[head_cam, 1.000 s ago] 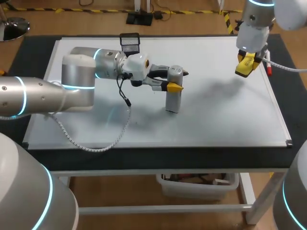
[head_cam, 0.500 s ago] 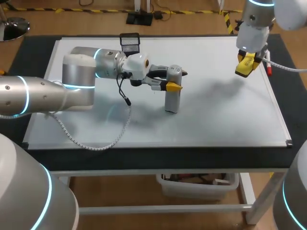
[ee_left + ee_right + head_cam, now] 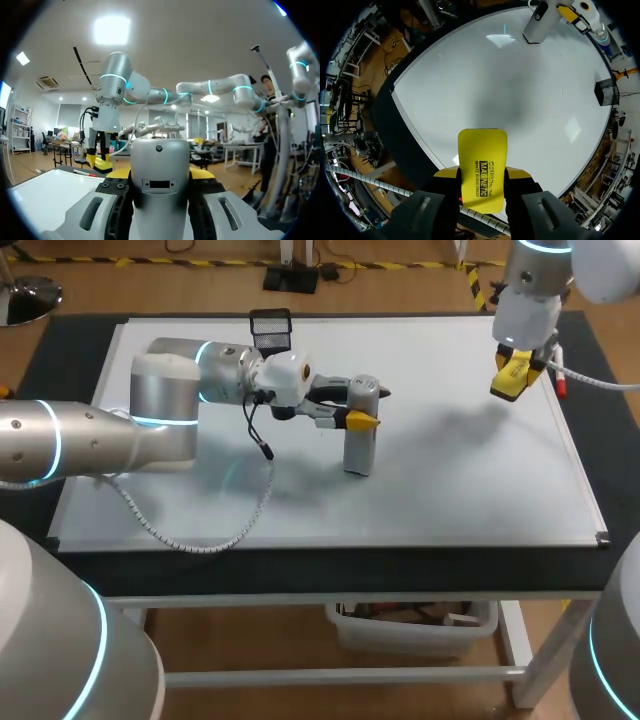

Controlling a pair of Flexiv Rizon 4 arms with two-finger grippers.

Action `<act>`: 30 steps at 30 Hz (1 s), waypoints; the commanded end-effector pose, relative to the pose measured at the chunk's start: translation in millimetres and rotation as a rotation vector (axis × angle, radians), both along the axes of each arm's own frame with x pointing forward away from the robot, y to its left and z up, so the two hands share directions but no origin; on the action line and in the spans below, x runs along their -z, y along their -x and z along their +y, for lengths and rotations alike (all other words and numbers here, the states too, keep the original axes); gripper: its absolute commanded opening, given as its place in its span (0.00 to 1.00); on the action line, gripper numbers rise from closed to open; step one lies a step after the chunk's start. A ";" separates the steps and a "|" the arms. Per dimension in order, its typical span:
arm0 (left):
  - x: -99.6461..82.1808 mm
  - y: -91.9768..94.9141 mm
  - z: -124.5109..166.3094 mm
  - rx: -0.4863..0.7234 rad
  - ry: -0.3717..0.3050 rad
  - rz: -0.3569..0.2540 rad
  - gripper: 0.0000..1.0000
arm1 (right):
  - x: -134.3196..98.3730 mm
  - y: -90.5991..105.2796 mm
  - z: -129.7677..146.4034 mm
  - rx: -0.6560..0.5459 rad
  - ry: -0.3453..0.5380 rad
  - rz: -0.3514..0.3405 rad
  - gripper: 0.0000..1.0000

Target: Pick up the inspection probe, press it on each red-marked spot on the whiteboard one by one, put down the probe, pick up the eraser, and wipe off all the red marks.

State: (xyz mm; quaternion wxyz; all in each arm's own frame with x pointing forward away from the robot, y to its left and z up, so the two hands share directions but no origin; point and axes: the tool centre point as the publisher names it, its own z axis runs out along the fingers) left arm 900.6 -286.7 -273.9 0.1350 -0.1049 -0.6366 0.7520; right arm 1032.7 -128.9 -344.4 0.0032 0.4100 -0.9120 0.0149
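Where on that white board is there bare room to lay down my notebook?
Widest bare patch: the near right of the whiteboard, between the probe and the right edge. The far middle, between the black holder and the eraser, is bare too. The left side is crowded by the left arm and its cable.

Glossy whiteboard (image 3: 470, 480); matt grey probe (image 3: 360, 445); smooth yellow plastic eraser (image 3: 482, 165).
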 end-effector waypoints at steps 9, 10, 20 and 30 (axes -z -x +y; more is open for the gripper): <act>-35.0 -1.8 12.1 -0.041 0.039 0.002 0.00 | -1.2 -0.9 -1.0 -0.002 0.002 0.003 0.00; -39.6 -2.5 14.7 -0.047 0.036 -0.005 0.00 | -1.2 -0.9 -1.0 -0.002 0.002 0.003 0.00; -65.9 -27.0 63.7 -0.159 0.040 -0.056 0.00 | -1.2 -0.9 -1.0 -0.002 0.002 0.003 0.00; -76.1 -70.6 136.2 -0.331 0.040 -0.090 0.00 | -1.2 -0.9 -1.0 -0.002 0.002 0.003 0.00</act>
